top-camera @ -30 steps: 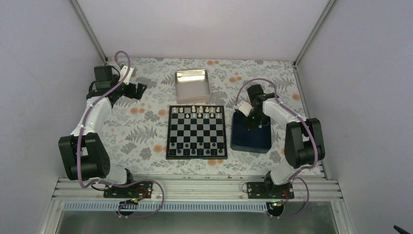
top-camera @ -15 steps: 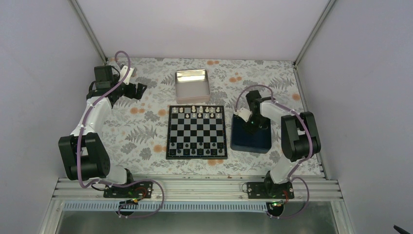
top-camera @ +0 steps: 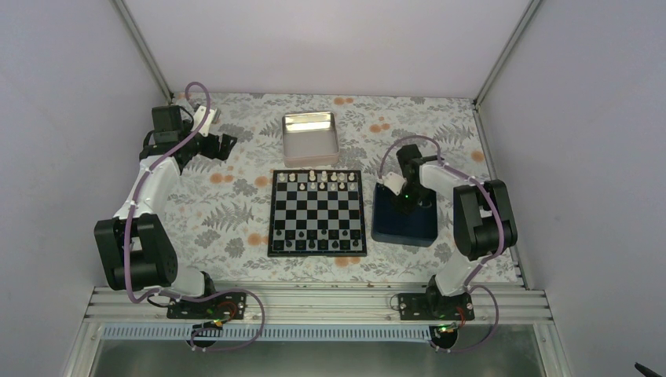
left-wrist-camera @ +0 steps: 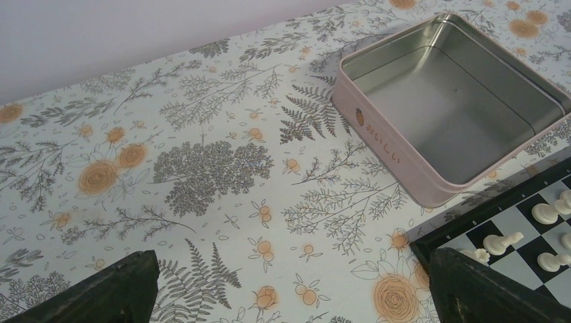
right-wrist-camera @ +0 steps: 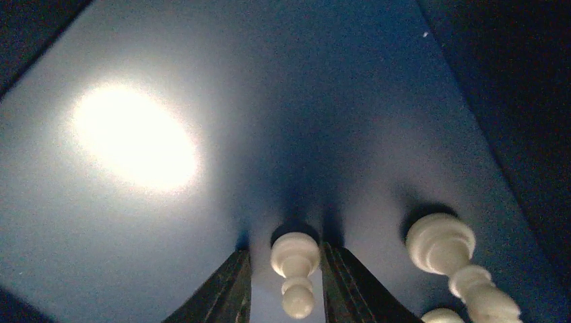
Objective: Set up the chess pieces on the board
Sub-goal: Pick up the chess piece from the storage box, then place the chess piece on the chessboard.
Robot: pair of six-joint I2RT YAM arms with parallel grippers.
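Note:
My right gripper (right-wrist-camera: 286,250) is down in the dark blue tray (right-wrist-camera: 202,202). Its fingers stand either side of a white pawn (right-wrist-camera: 294,259): the right finger touches it and a slim gap shows on the left. A second white piece (right-wrist-camera: 441,242) lies just to the right. In the top view this gripper (top-camera: 406,203) sits over the tray (top-camera: 393,228), right of the board (top-camera: 317,212). White chess pieces (top-camera: 323,179) line the board's far rows. My left gripper (top-camera: 228,145) hovers open and empty at the far left.
A shiny metal tin (top-camera: 309,135) stands empty behind the board; it also fills the upper right of the left wrist view as the tin (left-wrist-camera: 458,101). Dark pieces (top-camera: 314,245) line the board's near row. Flowered cloth (left-wrist-camera: 202,168) covers the table.
My right arm has lowered straight down into the blue tray. Its jaws have narrowed around the white pawn. The left arm has not moved.

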